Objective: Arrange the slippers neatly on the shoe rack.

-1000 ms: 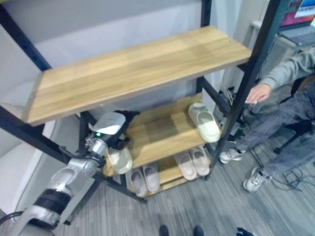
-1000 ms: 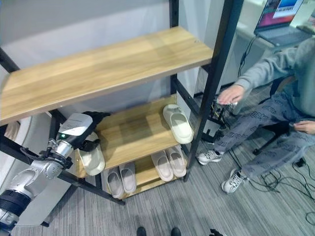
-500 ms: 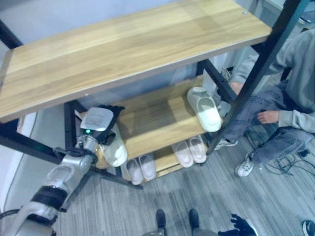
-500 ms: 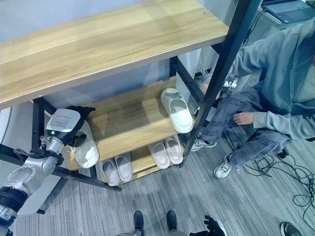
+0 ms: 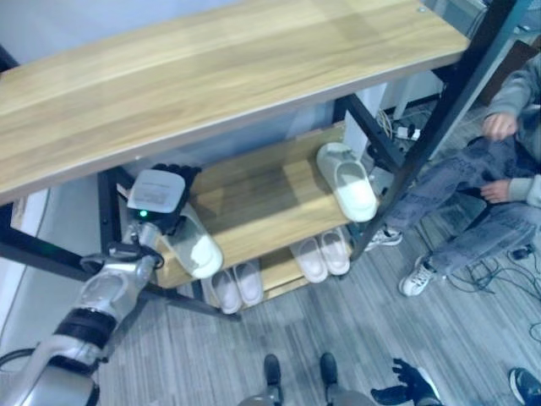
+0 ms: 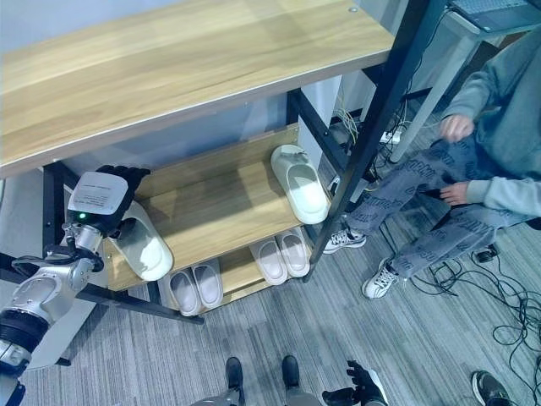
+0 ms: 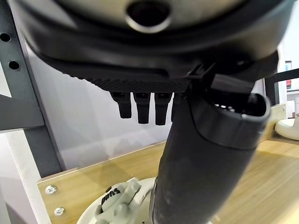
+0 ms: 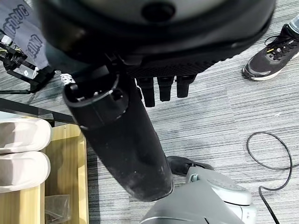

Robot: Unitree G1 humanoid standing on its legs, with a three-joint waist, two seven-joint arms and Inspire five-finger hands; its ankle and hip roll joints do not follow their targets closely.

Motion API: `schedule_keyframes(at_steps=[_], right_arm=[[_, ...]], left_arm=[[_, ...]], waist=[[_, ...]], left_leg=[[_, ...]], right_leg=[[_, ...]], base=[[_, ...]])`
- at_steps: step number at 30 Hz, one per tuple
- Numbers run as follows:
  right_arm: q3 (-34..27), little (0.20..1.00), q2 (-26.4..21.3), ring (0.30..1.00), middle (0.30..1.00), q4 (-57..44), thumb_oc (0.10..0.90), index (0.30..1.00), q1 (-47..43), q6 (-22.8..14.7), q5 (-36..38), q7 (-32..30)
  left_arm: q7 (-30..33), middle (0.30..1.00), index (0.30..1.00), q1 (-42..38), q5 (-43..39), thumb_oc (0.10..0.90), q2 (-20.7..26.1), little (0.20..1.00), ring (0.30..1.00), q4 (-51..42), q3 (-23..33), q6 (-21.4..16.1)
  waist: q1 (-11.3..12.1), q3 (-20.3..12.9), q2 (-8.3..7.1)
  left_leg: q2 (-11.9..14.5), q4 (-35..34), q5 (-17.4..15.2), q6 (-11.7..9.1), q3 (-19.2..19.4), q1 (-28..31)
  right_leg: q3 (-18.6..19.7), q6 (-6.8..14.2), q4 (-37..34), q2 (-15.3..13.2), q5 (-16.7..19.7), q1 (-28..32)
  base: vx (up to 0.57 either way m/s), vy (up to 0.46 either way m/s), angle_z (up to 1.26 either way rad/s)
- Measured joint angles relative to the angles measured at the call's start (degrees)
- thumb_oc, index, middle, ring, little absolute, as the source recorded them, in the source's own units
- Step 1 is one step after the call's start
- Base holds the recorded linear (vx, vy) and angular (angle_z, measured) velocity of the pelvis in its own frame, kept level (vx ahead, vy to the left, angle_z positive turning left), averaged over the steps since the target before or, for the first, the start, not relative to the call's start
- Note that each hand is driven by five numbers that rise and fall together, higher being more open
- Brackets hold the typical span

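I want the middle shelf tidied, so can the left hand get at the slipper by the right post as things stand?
Probably not without shifting: the left hand sits at the shelf's far left by another slipper, and the right slipper lies across the shelf. Nothing stands between them.

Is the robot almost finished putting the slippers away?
Partly. Two pairs already sit side by side on the bottom shelf. On the middle shelf, one slipper lies at the right end, and the left hand is over another slipper at the left end. Those two are far apart, so pairing them is still left. The right hand hangs well above the floor.
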Motion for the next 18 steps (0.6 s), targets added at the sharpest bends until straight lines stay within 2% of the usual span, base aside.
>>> schedule_keyframes(at_steps=[3,4,5,6,13,18], right_arm=[[-0.01,0.9,0.0,0.9,0.9,-0.06,0.8,0.9,-0.25,0.06,0.0,0.01],[0.0,0.9,0.0,0.9,0.9,-0.06,0.8,0.9,-0.39,0.19,0.0,0.03],[0.0,0.9,0.0,0.9,0.9,-0.05,0.8,0.9,-0.39,0.27,0.0,0.03],[0.0,0.9,0.0,0.9,0.9,-0.04,0.8,0.9,-0.39,0.46,0.0,0.03],[0.03,0.9,0.11,0.9,0.9,-0.09,0.8,0.9,-1.31,0.49,0.01,0.03],[0.04,0.9,0.36,0.9,0.9,-0.11,0.8,0.9,-1.58,0.43,0.02,-0.03]], left_arm=[[-0.03,0.9,0.9,0.0,0.02,0.8,0.0,0.9,0.9,-0.25,0.09,0.48],[-0.44,0.592,0.592,0.01,0.02,0.595,0.0,0.592,0.592,-0.19,0.09,0.99],[-0.6,0.547,0.547,0.02,0.02,0.565,-0.01,0.547,0.547,-0.16,0.08,1.05],[-0.75,0.3,0.3,0.03,0.02,0.4,-0.09,0.3,0.3,-0.14,0.09,1.15],[-1.67,0.3,0.3,0.31,0.64,0.4,-0.95,0.3,0.3,-0.78,0.08,1.34],[-1.33,0.3,0.3,0.3,2.38,0.4,-2.83,0.3,0.3,-5.07,0.19,1.55]], waist=[[0.02,0.88,0.02],[-0.01,1.28,0.04],[-0.01,1.33,0.01],[-0.01,1.37,-0.04],[0.07,2.13,-0.66],[0.9,3.1,-0.88]], left_leg=[[0.0,0.0,0.01,0.0,0.03,0.03],[0.0,0.0,0.01,-0.01,0.07,0.02],[0.0,0.0,0.01,-0.01,0.07,0.02],[0.01,0.0,0.01,-0.01,0.06,0.01],[0.02,0.0,0.01,-0.01,0.07,0.01],[-0.08,0.01,0.02,0.0,0.12,-0.07]], right_leg=[[0.01,0.01,0.01,0.0,0.03,0.01],[0.05,0.02,0.01,0.0,0.05,-0.01],[0.05,0.02,0.02,0.01,0.05,-0.02],[0.05,0.02,0.02,0.02,0.05,-0.02],[0.04,0.03,0.0,0.01,0.05,-0.09],[0.07,0.09,0.02,-0.08,0.1,-0.16]], base=[[0.0,0.0,0.0],[0.0,0.0,0.0],[0.0,0.0,0.0],[0.0,0.0,0.0],[0.0,0.0,0.0],[0.0,0.0,0.0]])
